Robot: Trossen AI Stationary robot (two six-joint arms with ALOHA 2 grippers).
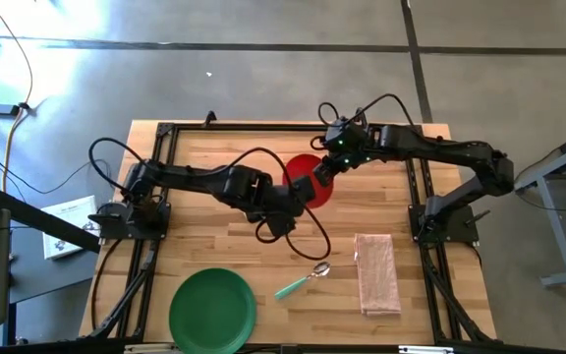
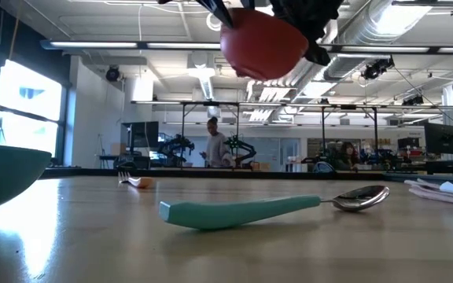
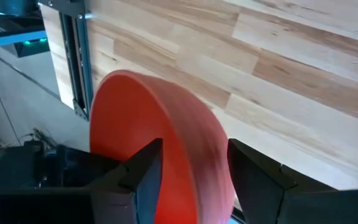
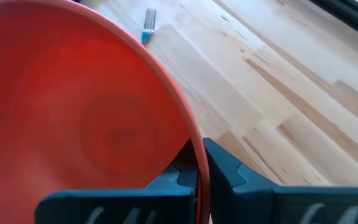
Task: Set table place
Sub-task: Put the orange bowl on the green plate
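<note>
Big workshop room showing behind table. Both arms meeting mid-table, holding red bowl up in air. Right claw pinching bowl rim tight. Left claw sitting apart around bowl wall, not squeezing yet. Looks like hand-over step. Plate, spoon, napkin lying near front edge. Next: left claw needing to close on bowl, then right letting go.

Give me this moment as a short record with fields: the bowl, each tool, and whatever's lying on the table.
bowl: red bowl, lifted clear of the table
right tool: shut on the bowl's rim
left tool: fingers astride the bowl's rim, not clamped
plate: green plate, near edge
spoon: teal-handled spoon, beside the plate
napkin: folded napkin, past the spoon
</note>
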